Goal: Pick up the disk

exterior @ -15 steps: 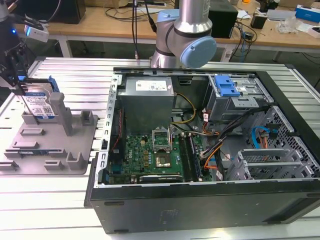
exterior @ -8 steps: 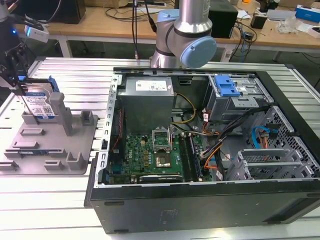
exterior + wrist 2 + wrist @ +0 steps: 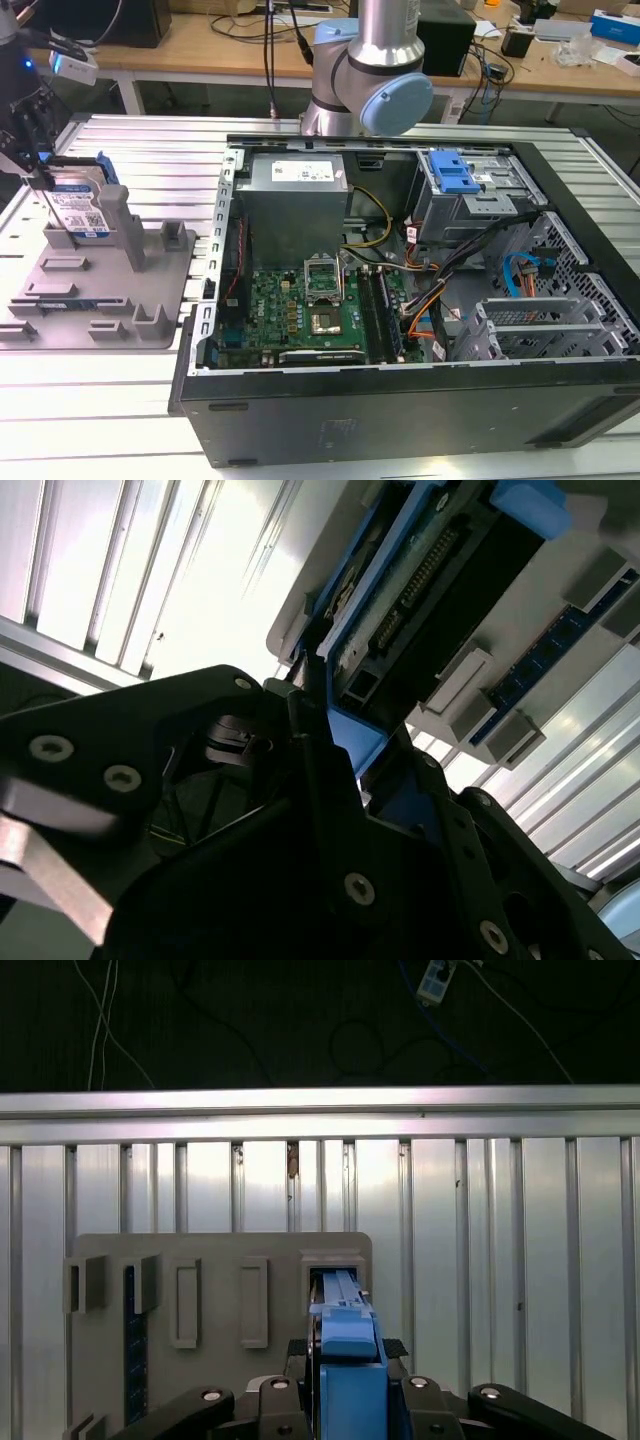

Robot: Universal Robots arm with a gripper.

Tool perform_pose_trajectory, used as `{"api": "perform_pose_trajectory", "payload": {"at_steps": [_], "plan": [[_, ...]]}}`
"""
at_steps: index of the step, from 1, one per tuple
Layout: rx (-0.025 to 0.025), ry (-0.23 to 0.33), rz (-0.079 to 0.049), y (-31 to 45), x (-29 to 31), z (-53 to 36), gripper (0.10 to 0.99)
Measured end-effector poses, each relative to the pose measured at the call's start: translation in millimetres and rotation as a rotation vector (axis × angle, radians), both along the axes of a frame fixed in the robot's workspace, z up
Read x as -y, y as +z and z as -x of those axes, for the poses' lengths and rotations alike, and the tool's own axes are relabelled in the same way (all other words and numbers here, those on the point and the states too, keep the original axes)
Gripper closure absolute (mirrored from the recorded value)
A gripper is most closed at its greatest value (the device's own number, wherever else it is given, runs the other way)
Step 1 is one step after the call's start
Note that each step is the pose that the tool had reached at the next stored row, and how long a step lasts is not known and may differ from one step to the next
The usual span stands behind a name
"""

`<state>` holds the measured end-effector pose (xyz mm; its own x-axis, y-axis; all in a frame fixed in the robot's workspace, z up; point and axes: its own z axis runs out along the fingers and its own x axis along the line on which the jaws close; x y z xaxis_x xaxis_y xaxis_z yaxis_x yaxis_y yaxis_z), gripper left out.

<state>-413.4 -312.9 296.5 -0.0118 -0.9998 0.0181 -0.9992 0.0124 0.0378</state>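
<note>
Exterior view. My gripper point(image 3: 40, 175) sits at the top edge of the disk point(image 3: 78, 208), which stands upright on edge in a slot of the grey holder tray point(image 3: 110, 310). The tray lies on the slatted table point(image 3: 150, 150), beside the open computer case point(image 3: 400, 400), on the exterior view's left of it. The disk's lower end looks seated in the tray or barely out of it; I cannot tell which. The power supply point(image 3: 295, 205) and drive cage point(image 3: 470, 195) inside the case are well apart from the tray.

Second wrist view. My fingers point(image 3: 310, 695) are closed against the blue rail of the disk point(image 3: 420, 590), one on each side as far as I can see. The disk's connector edge runs away from me toward the tray point(image 3: 470, 680).

First wrist view. The disk point(image 3: 348, 1360) rises edge-on between my jaws, its blue rail uppermost, with the tray's slot point(image 3: 335, 1265) directly beyond it. The tray point(image 3: 220, 1260) rests flat on the table point(image 3: 500, 1260).

Status. Grip: I judge it made, jaws clamped on the disk. Lift: at most just begun, since the disk is not yet clear of the tray.
</note>
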Motion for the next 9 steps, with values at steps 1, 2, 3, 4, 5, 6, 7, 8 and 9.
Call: {"api": "perform_pose_trajectory", "payload": {"at_steps": [1,2,3,4,5,6,7,8,9], "plan": [[0.0,0.0,0.0,0.0,0.0,0.0,0.722],[0.0,0.0,0.0,-0.1,0.0,0.0,0.722],[0.0001,0.0,0.0,-0.1,0.0,0.0,0.722],[0.0,0.0,0.0,-0.1,0.0,0.0,0.722],[0.0,0.0,0.0,-0.2,0.0,0.0,0.722],[0.0,0.0,0.0,-0.2,0.0,0.0,0.722],[0.0001,0.0,0.0,-0.2,0.0,0.0,0.722],[0.0,0.0,0.0,-0.2,0.0,0.0,0.722],[0.0001,0.0,0.0,-0.2,0.0,0.0,0.722]]}}
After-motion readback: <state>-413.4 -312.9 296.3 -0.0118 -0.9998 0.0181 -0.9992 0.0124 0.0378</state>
